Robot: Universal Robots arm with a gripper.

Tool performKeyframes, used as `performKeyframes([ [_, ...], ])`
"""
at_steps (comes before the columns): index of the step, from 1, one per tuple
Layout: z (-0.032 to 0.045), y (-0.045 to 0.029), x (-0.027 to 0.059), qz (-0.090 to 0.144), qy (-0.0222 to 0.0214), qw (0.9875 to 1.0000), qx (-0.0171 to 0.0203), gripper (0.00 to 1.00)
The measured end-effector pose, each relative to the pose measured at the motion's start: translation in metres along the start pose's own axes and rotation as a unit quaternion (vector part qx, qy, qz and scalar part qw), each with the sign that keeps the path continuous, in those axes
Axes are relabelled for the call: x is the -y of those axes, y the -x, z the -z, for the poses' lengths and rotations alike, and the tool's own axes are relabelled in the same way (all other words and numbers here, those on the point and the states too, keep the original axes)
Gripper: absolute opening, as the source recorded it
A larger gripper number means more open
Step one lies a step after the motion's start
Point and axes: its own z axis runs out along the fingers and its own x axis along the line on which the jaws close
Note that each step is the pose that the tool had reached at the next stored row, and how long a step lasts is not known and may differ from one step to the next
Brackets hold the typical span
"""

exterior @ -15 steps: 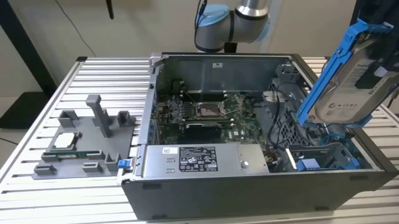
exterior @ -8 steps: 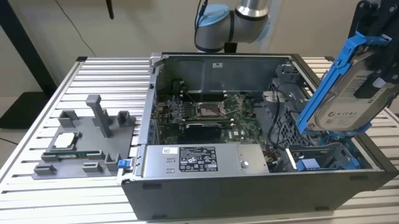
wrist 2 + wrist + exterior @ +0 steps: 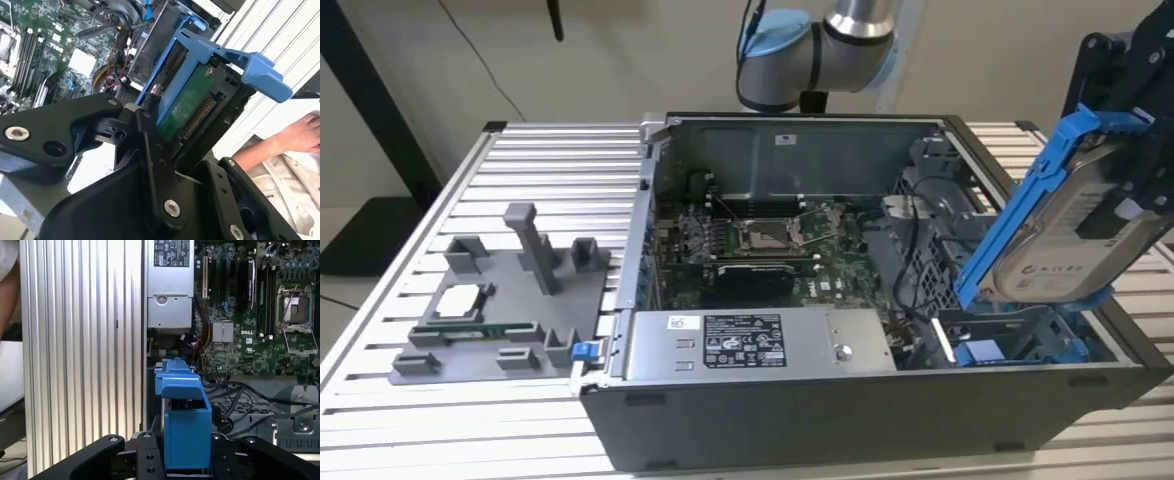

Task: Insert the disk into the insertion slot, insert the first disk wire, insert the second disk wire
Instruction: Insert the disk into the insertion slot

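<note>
The disk [image 3: 1067, 230] sits in its bright blue carrier and hangs tilted over the open computer case, on the exterior view's right. My gripper [image 3: 1118, 190] is shut on it from the side. In the second wrist view the disk's green circuit board [image 3: 192, 107] shows between the black fingers [image 3: 150, 130], and the blue carrier handle [image 3: 250, 62] sticks out past them. In the first wrist view the carrier [image 3: 185, 430] stands edge-on between the fingers [image 3: 145, 457]. The insertion slot [image 3: 1014, 340], with blue rails, lies just below the disk's lower end. Black cables [image 3: 914, 250] run beside the cage; which are the disk wires I cannot tell.
The case holds a motherboard [image 3: 761, 240] and a grey power-supply box [image 3: 747, 345] along its front wall. A grey fixture with small parts [image 3: 507, 300] stands on the slatted table [image 3: 560, 150]. A person's hand [image 3: 300, 135] rests near the case's outer side.
</note>
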Motion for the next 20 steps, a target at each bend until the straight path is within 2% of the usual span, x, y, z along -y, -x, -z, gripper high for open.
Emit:
performKeyframes([
  [8,-0.0126,-0.0002,0.006,-0.002,-0.0022,1.0,0.0002,0.0],
  [12,-0.0181,0.0,0.0067,-0.002,-0.0037,1.0,0.0014,0.0],
  [20,-0.0277,0.0049,0.0069,-0.002,-0.0078,1.0,0.0041,0.0],
])
